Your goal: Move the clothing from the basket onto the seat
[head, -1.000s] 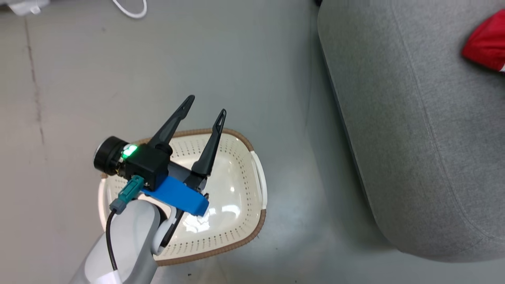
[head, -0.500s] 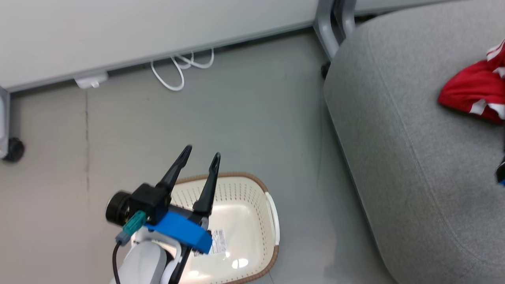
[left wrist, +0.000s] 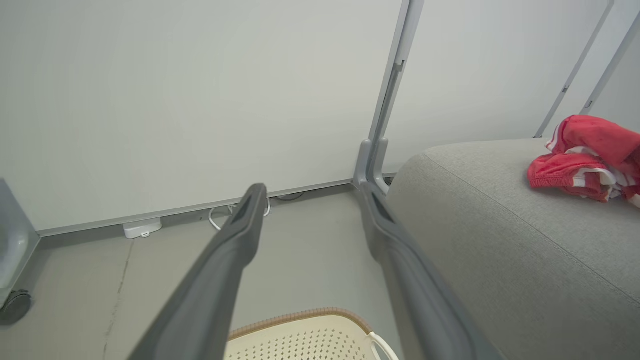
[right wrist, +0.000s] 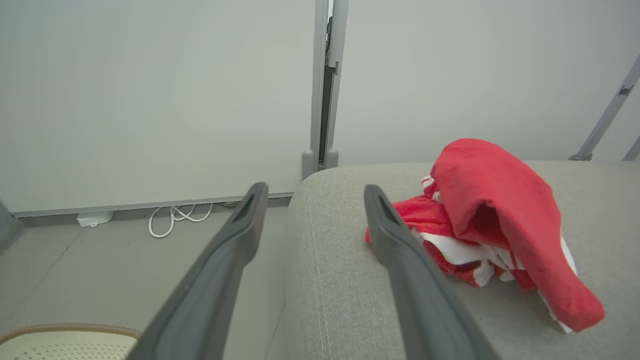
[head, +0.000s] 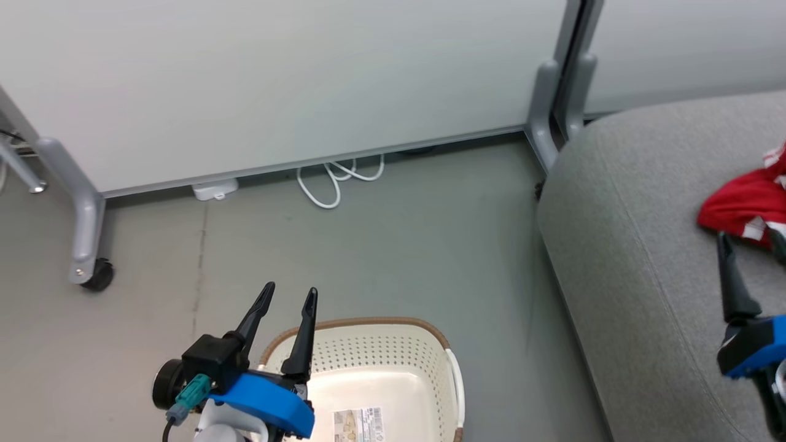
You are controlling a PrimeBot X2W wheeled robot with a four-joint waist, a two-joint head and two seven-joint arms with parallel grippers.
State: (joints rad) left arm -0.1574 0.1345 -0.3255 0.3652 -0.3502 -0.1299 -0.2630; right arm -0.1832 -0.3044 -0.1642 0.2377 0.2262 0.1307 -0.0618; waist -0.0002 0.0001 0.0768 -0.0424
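Both my grippers are spread wide and hold nothing. The left gripper (head: 291,287) hangs above the far rim of the basket (head: 368,321). The right gripper (right wrist: 315,190) sits low over the seat (head: 638,258), fingers pointing toward the clothing (right wrist: 492,200). The clothing lies on the seat in a loose red-and-white heap, one piece draped over the other.

What I can see of the basket is bare apart from a label (head: 359,425). Its near end is cut off and partly hidden under my left gripper, so I can't swear there is nothing in there.

My main worry is the right side. Both fingertips are still short of the heap, but a careless sweep or a turn at my waist could hook a fold and drag it over the seat's edge onto the floor (head: 399,245). On the left, dropping too fast could clip the rim and shove the basket.
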